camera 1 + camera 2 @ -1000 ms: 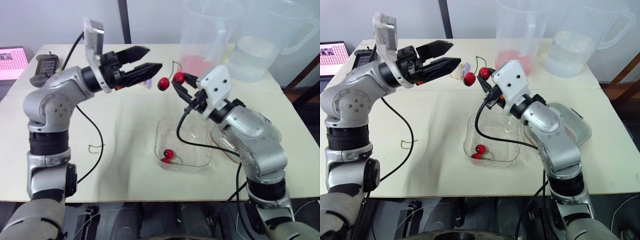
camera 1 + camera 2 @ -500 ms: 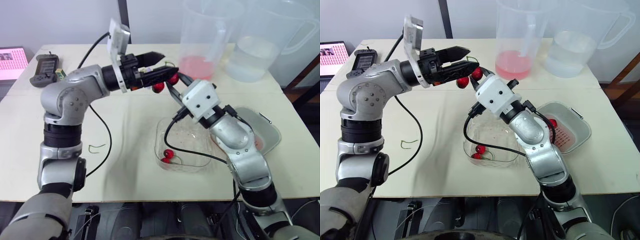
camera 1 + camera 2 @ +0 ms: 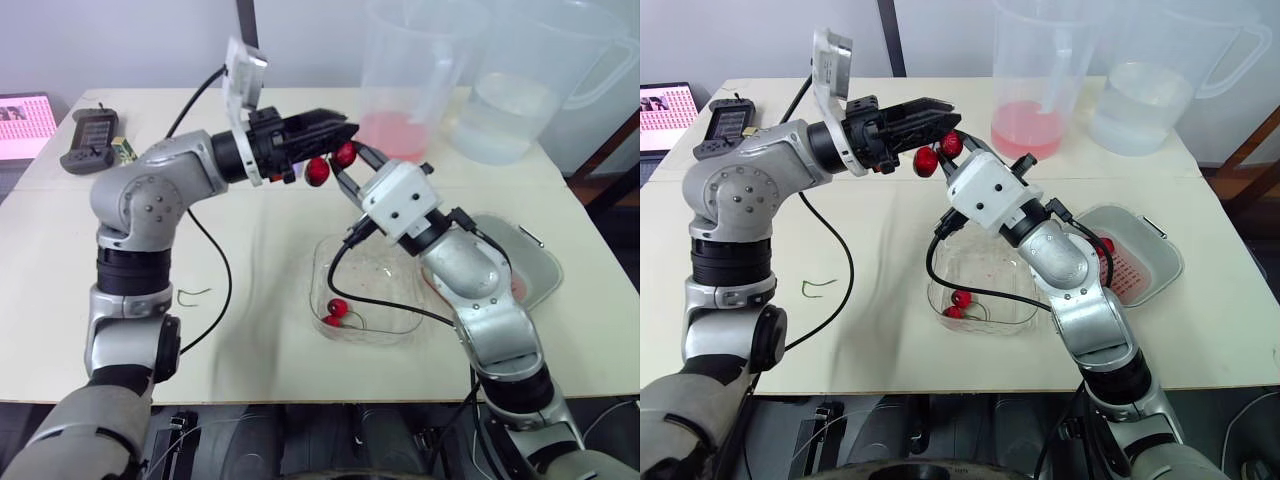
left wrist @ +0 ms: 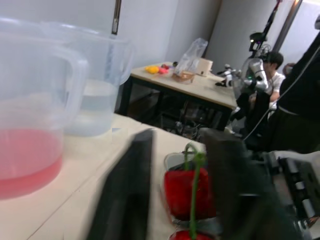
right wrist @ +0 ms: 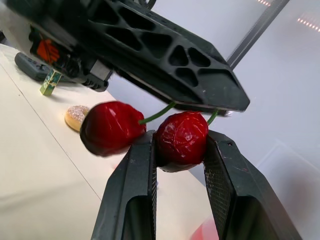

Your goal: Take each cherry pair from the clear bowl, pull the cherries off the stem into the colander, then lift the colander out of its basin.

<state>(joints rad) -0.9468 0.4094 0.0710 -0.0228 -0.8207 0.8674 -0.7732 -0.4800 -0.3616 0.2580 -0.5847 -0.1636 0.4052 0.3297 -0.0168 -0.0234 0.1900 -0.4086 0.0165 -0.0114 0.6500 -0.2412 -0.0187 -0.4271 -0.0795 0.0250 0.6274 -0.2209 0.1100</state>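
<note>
Over table [image 3: 250,250] | right end effector [image 5: 181,150] grips cherry [image 5: 181,134] | left end effector [image 4: 181,142] parted

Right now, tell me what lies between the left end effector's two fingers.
The left wrist view shows the green stem of the cherry pair there, one red cherry just behind it.

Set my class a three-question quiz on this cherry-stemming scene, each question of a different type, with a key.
1. True or false: the right gripper is shut on a cherry.
2. How many cherries lie in the clear bowl? A none, B two, C five.
3. Fill in: the liquid in the left jug is ___.
Key: 1 true; 2 B; 3 pink.
</note>
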